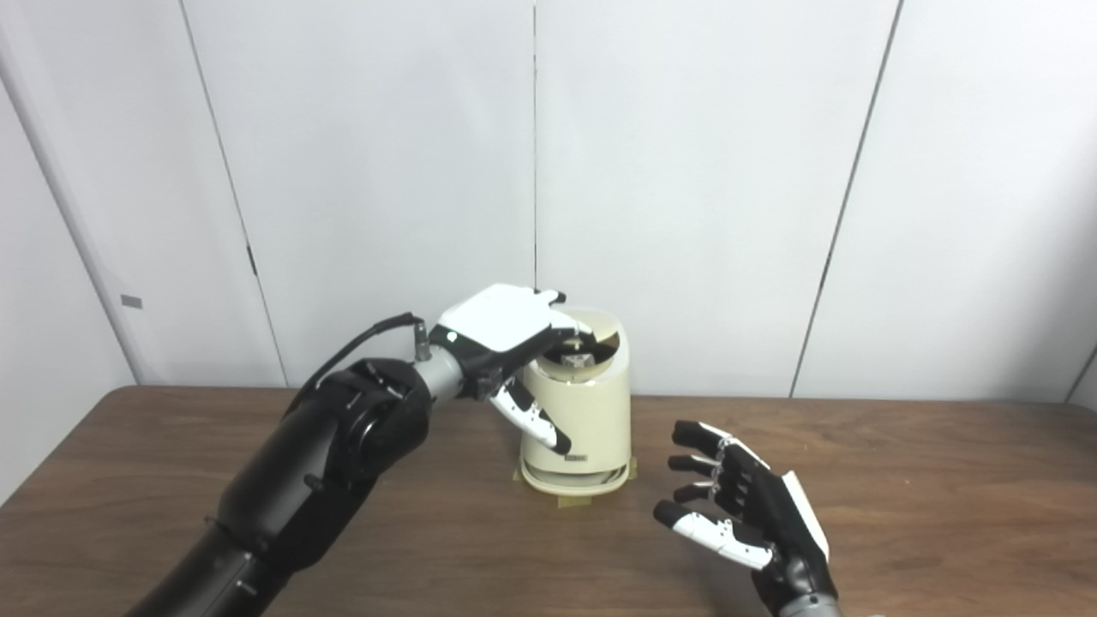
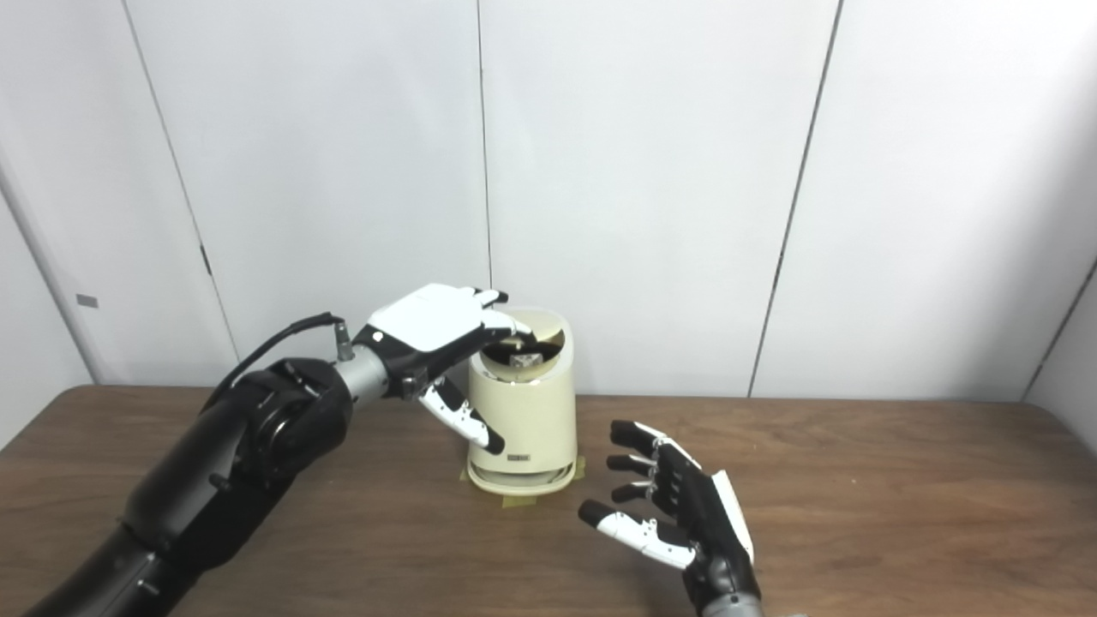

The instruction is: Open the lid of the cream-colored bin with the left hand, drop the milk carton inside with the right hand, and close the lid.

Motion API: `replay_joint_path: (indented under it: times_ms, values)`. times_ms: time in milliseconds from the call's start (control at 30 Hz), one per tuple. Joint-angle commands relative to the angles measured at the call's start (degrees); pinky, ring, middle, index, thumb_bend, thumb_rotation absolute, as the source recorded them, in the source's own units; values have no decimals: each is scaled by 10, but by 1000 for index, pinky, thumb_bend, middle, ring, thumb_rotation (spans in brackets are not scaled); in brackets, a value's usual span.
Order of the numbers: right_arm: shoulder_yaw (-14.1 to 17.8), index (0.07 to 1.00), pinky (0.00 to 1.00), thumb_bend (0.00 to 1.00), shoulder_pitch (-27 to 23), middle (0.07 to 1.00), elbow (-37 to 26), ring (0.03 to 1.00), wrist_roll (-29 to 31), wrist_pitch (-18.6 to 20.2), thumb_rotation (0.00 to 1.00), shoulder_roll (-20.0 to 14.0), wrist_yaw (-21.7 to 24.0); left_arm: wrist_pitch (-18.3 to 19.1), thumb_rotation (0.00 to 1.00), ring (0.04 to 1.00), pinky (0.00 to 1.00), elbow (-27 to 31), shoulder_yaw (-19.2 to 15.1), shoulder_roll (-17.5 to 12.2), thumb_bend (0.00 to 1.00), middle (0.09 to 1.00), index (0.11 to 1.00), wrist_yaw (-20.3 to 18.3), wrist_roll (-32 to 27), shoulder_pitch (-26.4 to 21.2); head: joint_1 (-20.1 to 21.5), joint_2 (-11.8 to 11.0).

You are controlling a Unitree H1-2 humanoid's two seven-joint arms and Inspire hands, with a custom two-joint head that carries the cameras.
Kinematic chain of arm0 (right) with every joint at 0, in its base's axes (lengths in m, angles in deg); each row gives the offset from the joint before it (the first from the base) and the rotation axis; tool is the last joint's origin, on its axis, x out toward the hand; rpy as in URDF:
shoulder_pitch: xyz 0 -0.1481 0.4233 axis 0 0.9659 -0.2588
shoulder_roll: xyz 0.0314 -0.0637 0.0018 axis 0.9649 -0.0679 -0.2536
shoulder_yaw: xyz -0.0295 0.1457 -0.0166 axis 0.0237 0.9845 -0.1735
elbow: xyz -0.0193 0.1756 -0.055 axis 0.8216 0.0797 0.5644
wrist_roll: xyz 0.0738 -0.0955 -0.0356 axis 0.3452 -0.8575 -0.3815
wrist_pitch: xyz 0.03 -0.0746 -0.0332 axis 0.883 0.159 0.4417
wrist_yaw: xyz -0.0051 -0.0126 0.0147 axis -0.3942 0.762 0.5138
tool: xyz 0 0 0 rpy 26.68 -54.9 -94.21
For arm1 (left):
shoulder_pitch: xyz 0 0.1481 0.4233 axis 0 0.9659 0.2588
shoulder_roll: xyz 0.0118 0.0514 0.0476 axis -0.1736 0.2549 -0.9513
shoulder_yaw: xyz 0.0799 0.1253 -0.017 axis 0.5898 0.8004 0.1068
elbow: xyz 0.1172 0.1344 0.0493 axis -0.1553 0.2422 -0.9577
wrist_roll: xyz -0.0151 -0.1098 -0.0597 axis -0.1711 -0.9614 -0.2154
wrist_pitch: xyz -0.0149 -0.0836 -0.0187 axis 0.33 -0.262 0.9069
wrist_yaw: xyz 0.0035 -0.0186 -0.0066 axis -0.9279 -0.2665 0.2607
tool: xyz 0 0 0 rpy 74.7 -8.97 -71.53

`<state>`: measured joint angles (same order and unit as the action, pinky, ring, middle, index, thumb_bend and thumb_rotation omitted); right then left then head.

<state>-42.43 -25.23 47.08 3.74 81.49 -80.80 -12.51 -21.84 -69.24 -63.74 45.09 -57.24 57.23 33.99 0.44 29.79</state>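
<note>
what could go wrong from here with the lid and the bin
The left hand presses the lid tilted into the bin; something pale, likely the milk carton, shows in the opening and may jam the lid as it closes. Pulling away sideways could tip the bin. The open right hand is near and could bump it.

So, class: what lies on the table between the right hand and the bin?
Nothing: in both views only bare table separates the right hand from the bin.
</note>
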Motion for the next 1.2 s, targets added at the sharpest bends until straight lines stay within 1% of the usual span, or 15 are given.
replay_joint_path:
  times_ms: [0,200,333,400,500,633,700,767,867,967,1167]
  values:
    - [0,756,554,764,-18,793,-21,724,0,-7,338,4,-4,10,453,1000,1000,13,-15,-6,968,873,856,-2,-6,-17,2,2]
    - [-1,757,562,756,-19,802,-24,729,-1,1,335,6,-7,14,472,1000,1000,17,-19,-3,954,876,867,-13,-15,-4,3,4]
    - [-1,755,561,751,-20,796,-24,722,-7,-2,341,6,-12,20,437,1000,1000,20,-25,2,935,878,867,-16,-27,8,3,7]
    - [0,752,560,742,-21,790,-23,716,-9,-1,342,7,-15,18,410,1000,1000,21,-29,6,931,875,862,-11,-37,16,3,8]
    - [-1,747,563,732,-22,785,-23,709,-18,1,355,8,-21,11,425,1000,1000,18,-33,9,939,865,849,-2,-49,26,3,10]
    - [2,742,571,727,-23,780,-27,705,-17,9,367,11,-25,13,400,1000,1000,17,-40,16,923,862,845,-2,-72,41,4,13]
    - [2,740,572,724,-23,782,-29,706,-19,11,371,11,-27,11,420,1000,1000,15,-38,18,920,862,849,0,-74,46,4,14]
    - [1,739,572,724,-23,786,-32,709,-24,17,387,12,-29,18,440,1000,1000,14,-36,21,922,866,854,-3,-78,53,4,14]
    - [2,737,573,716,-24,792,-35,712,-22,20,378,12,-29,23,432,1000,1000,10,-30,24,930,871,853,-1,-78,61,3,16]
    - [1,736,571,714,-25,791,-36,709,-22,22,381,12,-30,24,397,1000,1000,6,-19,24,927,867,858,2,-66,66,3,18]
    - [2,731,569,710,-26,793,-41,713,-25,28,394,12,-33,14,398,1000,1000,-7,18,23,938,857,848,7,-26,77,4,21]
